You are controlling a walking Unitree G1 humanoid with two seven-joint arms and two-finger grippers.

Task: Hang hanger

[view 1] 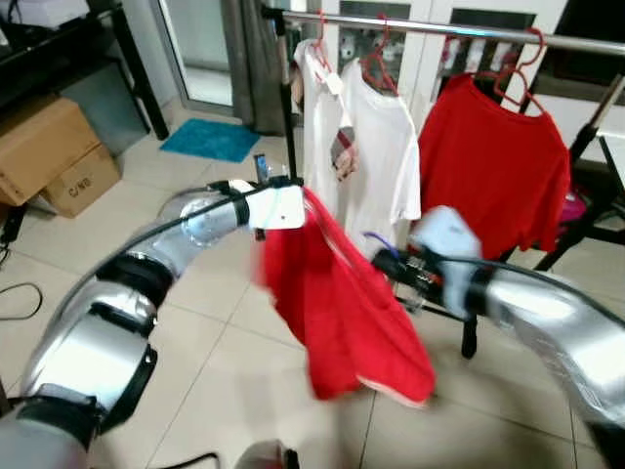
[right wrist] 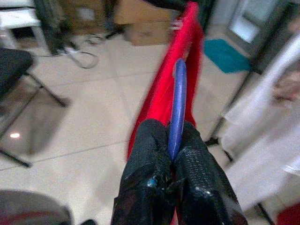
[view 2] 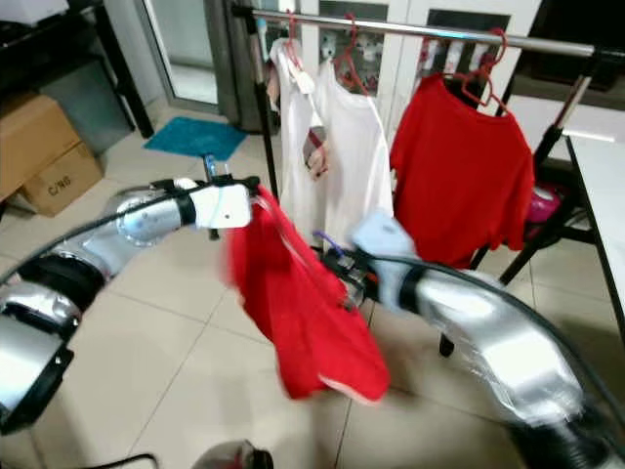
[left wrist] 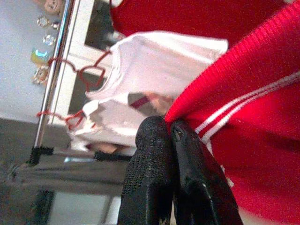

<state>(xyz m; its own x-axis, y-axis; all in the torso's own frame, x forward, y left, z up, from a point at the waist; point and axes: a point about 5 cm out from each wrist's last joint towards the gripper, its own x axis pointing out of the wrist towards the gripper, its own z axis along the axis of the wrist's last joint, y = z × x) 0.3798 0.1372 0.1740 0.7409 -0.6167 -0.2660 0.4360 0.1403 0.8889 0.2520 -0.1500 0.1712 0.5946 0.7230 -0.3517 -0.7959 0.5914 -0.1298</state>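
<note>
Head views: both arms are reaching toward the clothes rail (view 1: 430, 29), carrying a red shirt (view 1: 342, 303) between them in front of the garments already hanging there, two white shirts (view 1: 376, 156) and a red T-shirt (view 1: 498, 171). The left gripper (view 1: 278, 205) is holding the shirt's upper edge; the right gripper (view 1: 391, 262) is meeting it lower, at mid-chest height, well below the rail. Motion blur is softening the right arm, so the hanger's hook cannot be made out here.

Left wrist view: the left gripper (left wrist: 171, 129) is pinching the ribbed, white-striped hem of the red shirt, its fingers closed with almost no gap. The rail and red hangers (left wrist: 89, 75) are lying beyond.

Right wrist view: the right gripper (right wrist: 172, 136) is clamping a blue hanger (right wrist: 178, 101), probably by its arm, fingers closed tight on the plastic, with the red shirt hanging from the left gripper behind it.

Doing the step well is likely calling for raising the hanger above the rail, aiming at the free stretch between the white shirts and the red T-shirt, and keeping the cloth from snagging.
</note>
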